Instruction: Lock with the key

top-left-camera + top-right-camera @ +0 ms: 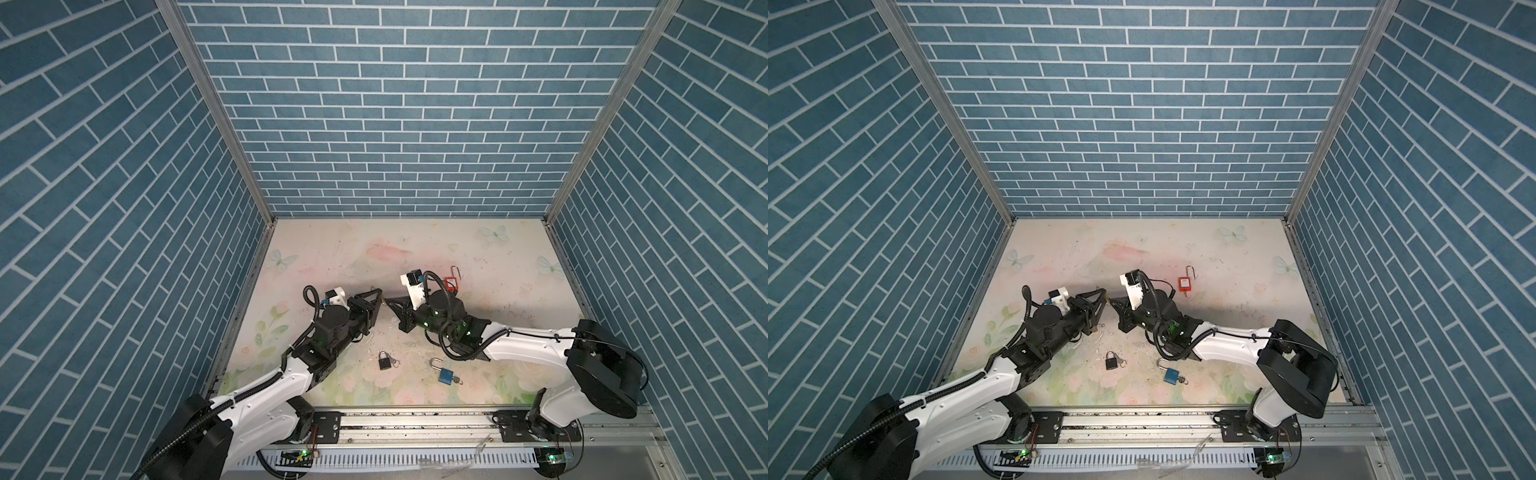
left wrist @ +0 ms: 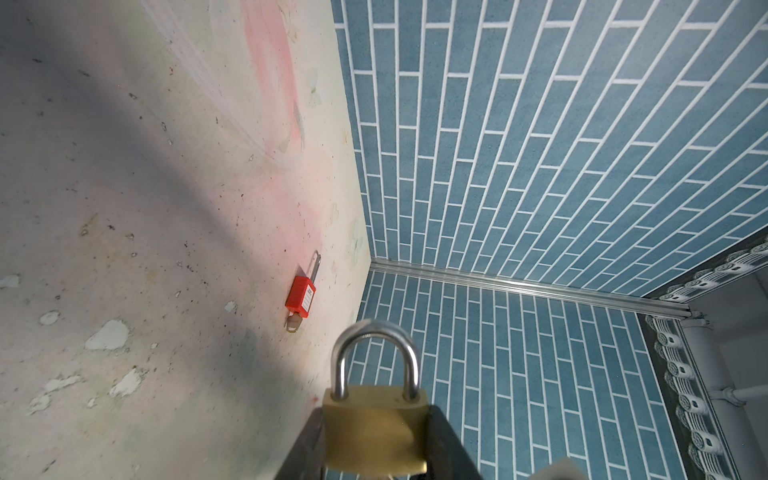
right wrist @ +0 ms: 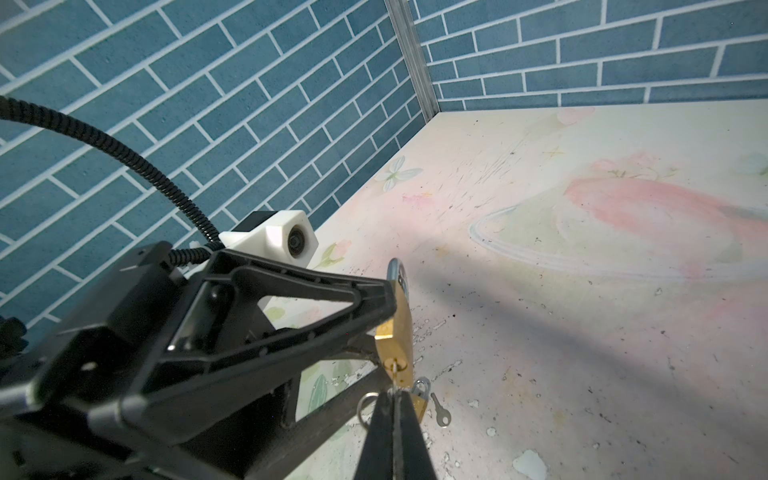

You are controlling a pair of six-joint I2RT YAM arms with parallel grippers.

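Left pincer (image 1: 377, 298) clamps the padlock (image 2: 374, 432); right pincer (image 3: 395, 395) pinches the key (image 3: 392, 375), already inserted; turning remains

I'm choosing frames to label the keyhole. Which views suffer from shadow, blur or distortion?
Left wrist view: the lock sits close to the lens, slightly soft; a broad shadow crosses the table. Right wrist view: the key in the lock is sharp, the right tool slightly soft. Both top views: steep perspective splays the walls; lock tiny.

Lab robot cell: brick-print walls (image 1: 399, 124), aluminium frame (image 1: 217, 108), floral mat (image 1: 519, 291), mounting rail (image 1: 415, 419).
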